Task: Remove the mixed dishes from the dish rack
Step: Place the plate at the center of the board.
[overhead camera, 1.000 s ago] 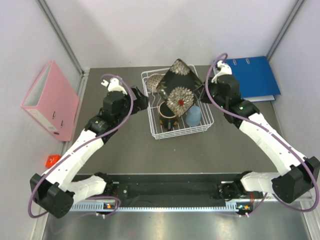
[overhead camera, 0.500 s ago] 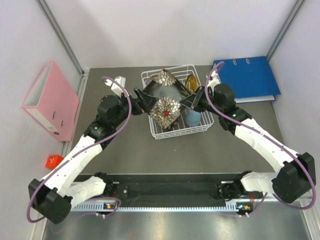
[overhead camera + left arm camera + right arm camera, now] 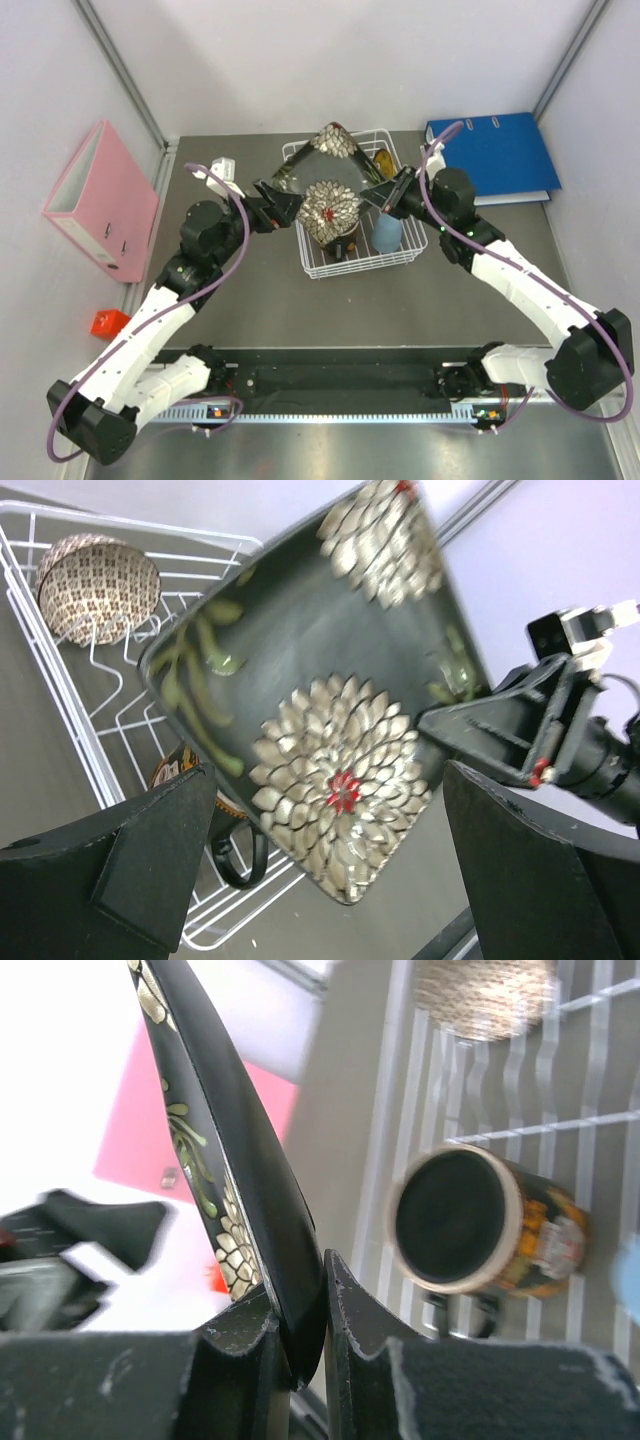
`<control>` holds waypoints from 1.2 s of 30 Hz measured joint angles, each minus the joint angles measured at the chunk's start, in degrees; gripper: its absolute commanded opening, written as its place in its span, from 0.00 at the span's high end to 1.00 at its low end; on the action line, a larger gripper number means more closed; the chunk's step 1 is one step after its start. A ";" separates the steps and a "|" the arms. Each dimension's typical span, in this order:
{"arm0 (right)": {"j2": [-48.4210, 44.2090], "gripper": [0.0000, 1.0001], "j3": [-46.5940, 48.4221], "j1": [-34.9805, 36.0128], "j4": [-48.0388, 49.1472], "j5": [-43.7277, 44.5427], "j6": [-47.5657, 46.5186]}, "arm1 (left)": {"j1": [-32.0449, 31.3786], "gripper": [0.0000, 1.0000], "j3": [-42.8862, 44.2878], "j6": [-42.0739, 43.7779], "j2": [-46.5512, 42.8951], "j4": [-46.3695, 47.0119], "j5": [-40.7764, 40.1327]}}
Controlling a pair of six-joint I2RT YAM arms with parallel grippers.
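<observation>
My right gripper [image 3: 373,196] is shut on the right edge of the dark floral square plate [image 3: 322,183] and holds it tilted above the dish rack [image 3: 408,255]. In the right wrist view its fingers [image 3: 345,1310] pinch the plate's rim [image 3: 215,1130]. My left gripper [image 3: 273,208] is open and faces the plate from the left; the plate [image 3: 320,680] is still beyond its fingertips. In the rack are the speckled bowl [image 3: 97,575], the dark mug [image 3: 470,1220], the light-blue cup [image 3: 386,232] and the amber plate [image 3: 383,160].
A pink binder [image 3: 100,200] stands at the left wall. A blue binder [image 3: 495,155] lies at the back right, close behind the right arm. A small orange-red object [image 3: 105,322] lies at the table's left edge.
The right arm has brought the floral plate sideways over the rack and turned it toward the left gripper. The left gripper has swung round to face the plate, still open.
</observation>
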 measured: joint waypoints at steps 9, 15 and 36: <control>2.67 1.00 -1.97 0.48 14.84 -8.70 8.90 | 0.00 0.16 -2.54 -0.66 1.88 1.66 0.50; 5.62 1.00 -2.95 2.12 20.61 -11.02 12.26 | 0.00 0.34 -2.73 -1.70 2.49 3.89 0.52; 5.64 1.00 -7.08 4.92 22.73 -7.13 13.31 | 0.09 0.65 -6.80 -4.35 -1.92 4.46 -10.19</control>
